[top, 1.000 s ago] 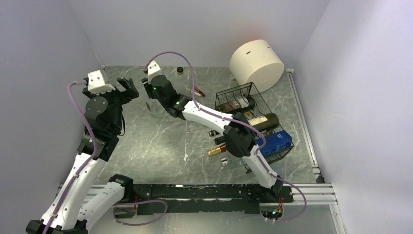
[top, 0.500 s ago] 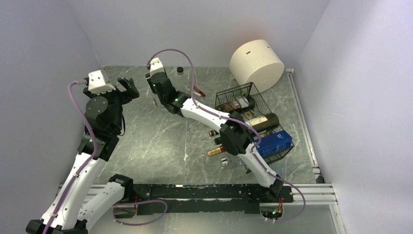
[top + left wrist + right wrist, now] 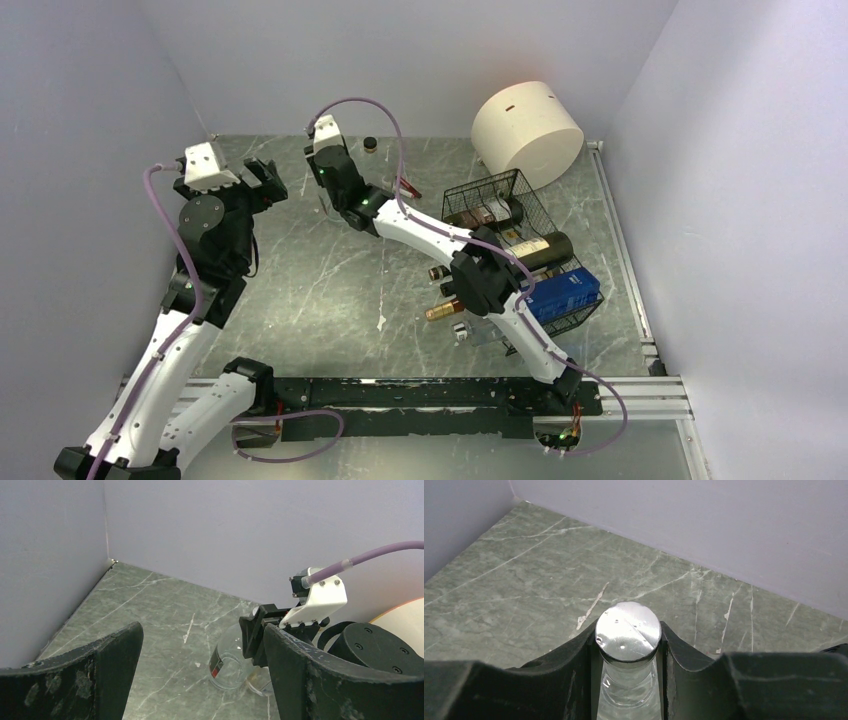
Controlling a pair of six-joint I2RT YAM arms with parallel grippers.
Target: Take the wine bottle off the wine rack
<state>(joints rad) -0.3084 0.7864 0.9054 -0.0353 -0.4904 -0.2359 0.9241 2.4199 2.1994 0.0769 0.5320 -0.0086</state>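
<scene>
We see the right fingers (image 3: 569, 675) pinching the neck of a clear wine bottle (image 3: 628, 631), upright at abt 11 o'clock of the surface (image 3: 320, 290), well apart from the wine rack (image 3: 540, 215) at 3 o'clock. At the bottle's 9 o'clock, the left fingers (image 3: 100, 670) are spread wide, holding nothing.

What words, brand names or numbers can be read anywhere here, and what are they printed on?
No text can be read in any view.
On the clear bottle: a red and dark label, print too small to read.
On the blue box in the wine rack: pale markings, blurred.
On the far dark bottle and the near dark bottle in the rack: pale labels, too small to read.
On the cream cylinder: no text visible.
</scene>
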